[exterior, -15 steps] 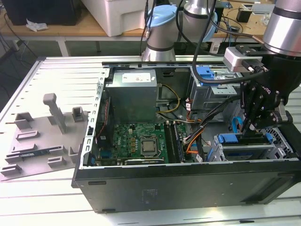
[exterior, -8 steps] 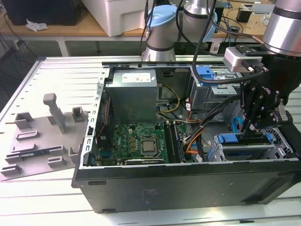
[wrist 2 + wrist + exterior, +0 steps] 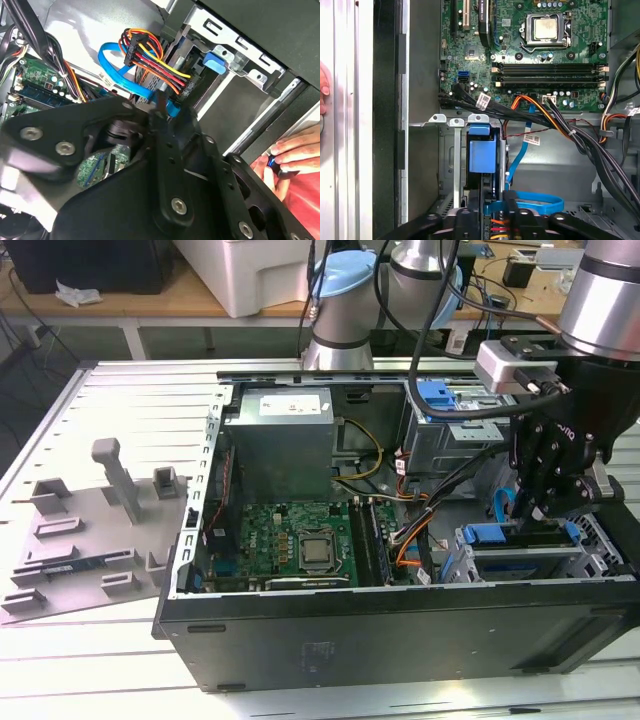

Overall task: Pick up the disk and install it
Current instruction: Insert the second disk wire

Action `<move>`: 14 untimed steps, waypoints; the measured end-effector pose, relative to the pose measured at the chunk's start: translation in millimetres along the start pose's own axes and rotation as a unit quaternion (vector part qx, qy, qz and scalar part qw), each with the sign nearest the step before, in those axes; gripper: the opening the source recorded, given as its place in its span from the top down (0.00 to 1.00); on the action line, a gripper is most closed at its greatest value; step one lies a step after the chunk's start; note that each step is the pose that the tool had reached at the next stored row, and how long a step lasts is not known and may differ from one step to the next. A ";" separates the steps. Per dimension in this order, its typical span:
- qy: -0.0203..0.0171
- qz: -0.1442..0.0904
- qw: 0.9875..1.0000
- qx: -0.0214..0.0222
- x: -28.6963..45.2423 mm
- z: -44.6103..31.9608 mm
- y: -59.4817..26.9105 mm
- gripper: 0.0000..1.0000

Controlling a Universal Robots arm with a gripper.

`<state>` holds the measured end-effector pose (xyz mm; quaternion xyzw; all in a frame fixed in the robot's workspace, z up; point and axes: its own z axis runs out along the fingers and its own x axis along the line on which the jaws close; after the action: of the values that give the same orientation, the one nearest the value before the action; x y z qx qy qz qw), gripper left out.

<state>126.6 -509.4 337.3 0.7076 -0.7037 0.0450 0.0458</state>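
Note:
The disk (image 3: 497,534) stands on edge in the drive cage (image 3: 590,540) at the case's front corner, on the exterior view's right; its blue carrier (image 3: 482,154) shows between the cage's metal tabs. My gripper (image 3: 535,512) hangs straight over that cage, its fingers drawn together. In both wrist views the gripper tips (image 3: 159,107) (image 3: 501,210) sit at the blue data cable (image 3: 535,200), beside the black power plug (image 3: 182,86) with red, yellow and orange wires. Whether the tips touch the disk is hidden by the gripper body.
The open computer case (image 3: 400,630) holds a green motherboard (image 3: 300,540), a grey power supply box (image 3: 278,445) and cable bundles (image 3: 440,500) beside the cage. A second blue bracket (image 3: 440,395) sits in the far cage. A grey fixture plate (image 3: 90,530) lies left. A person's hand (image 3: 295,150) rests outside the case.

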 end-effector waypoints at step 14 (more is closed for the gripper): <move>0.000 0.000 1.000 0.000 2.7 -20.6 0.1 0.64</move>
<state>126.5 -509.5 358.1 0.7075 -0.7038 0.0451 0.0459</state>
